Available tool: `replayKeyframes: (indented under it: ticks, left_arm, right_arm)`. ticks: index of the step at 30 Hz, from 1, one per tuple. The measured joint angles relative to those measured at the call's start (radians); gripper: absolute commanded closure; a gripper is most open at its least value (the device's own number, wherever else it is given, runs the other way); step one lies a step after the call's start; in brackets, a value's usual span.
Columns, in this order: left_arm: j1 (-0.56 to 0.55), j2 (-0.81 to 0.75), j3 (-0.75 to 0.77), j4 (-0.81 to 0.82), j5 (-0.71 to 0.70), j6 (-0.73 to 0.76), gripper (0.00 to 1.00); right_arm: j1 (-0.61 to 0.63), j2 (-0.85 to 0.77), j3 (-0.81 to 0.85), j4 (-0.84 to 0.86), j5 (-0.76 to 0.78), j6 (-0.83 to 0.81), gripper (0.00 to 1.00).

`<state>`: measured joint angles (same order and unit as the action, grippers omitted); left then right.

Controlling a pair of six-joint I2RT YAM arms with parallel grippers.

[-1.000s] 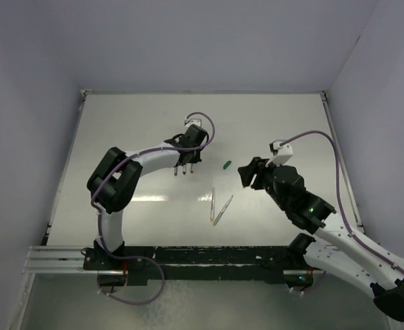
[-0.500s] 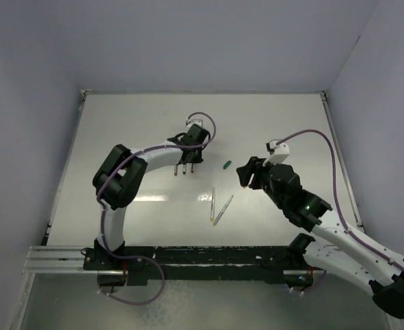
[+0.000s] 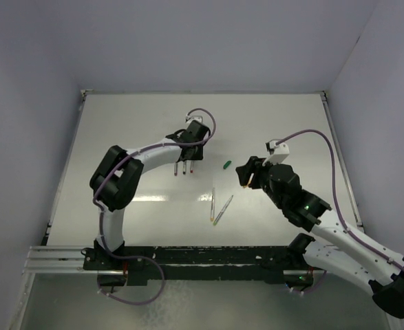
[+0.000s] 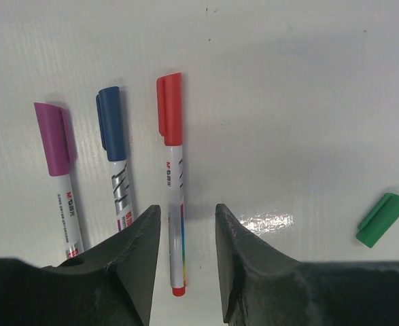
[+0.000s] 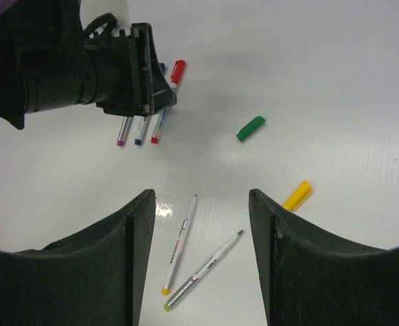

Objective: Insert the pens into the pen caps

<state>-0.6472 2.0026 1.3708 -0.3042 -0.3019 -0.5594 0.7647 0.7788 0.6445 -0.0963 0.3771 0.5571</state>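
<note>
On the white, faintly ribbed table [image 4: 301,81], three capped pens are laid side by side, caps pointing away from the left arm. Furthest left, a purple-capped pen [image 4: 60,178] is seen, then a blue-capped pen [image 4: 115,163], then a red-capped pen [image 4: 172,170]. Each has a smooth pale barrel with a flat clip on its cap. Small print and black strokes are carried along the barrels, with an "M" made out at the start; the rest cannot be read.

The left gripper [image 4: 185,212] is held low over the red-capped pen, its matte black jaws parted to either side of the barrel with a gap on both sides, so nothing is gripped.

To the right, a loose green cap [image 4: 383,219] lies flat, short and blunt. Nearer the arms, a yellow-tipped pen [image 5: 179,246] and a green-tipped pen [image 5: 204,269] lie uncapped, close together and angled. A yellow cap [image 5: 297,195] lies right of them.

The right gripper [image 5: 199,197] is held above these with its jaws spread wide and empty
</note>
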Motion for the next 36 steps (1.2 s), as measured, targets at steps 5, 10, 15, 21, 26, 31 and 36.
replayKeyframes:
  ticks: [5,10,15,21,26,31,36]
  left_arm:
    - [0.0,-0.064,0.002,-0.014,-0.008,0.007,0.57]
    - [-0.006,-0.156,-0.005,-0.01,-0.006,0.021,0.56]
    - [-0.053,-0.271,-0.071,-0.002,-0.01,0.027,0.55]
    - [-0.22,-0.356,-0.211,-0.023,-0.02,0.019,0.52]
    - [-0.304,-0.394,-0.308,-0.072,-0.006,-0.01,0.51]
    - [-0.367,-0.416,-0.33,-0.108,-0.013,-0.053,0.5]
    - [-0.436,-0.402,-0.329,-0.111,-0.017,-0.085,0.47]
  right_arm:
    - [0.0,-0.002,-0.014,0.006,0.0,0.0,0.41]
    - [0.0,-0.003,-0.015,0.006,0.007,0.001,0.41]
    - [0.0,-0.003,-0.015,-0.013,0.061,0.037,0.36]
    - [0.0,0.0,-0.015,-0.116,0.206,0.133,0.0]
    - [-0.001,0.034,-0.014,-0.153,0.275,0.141,0.0]
    - [-0.001,0.1,-0.014,-0.174,0.309,0.151,0.0]
    - [-0.001,0.103,-0.014,-0.18,0.32,0.167,0.0]
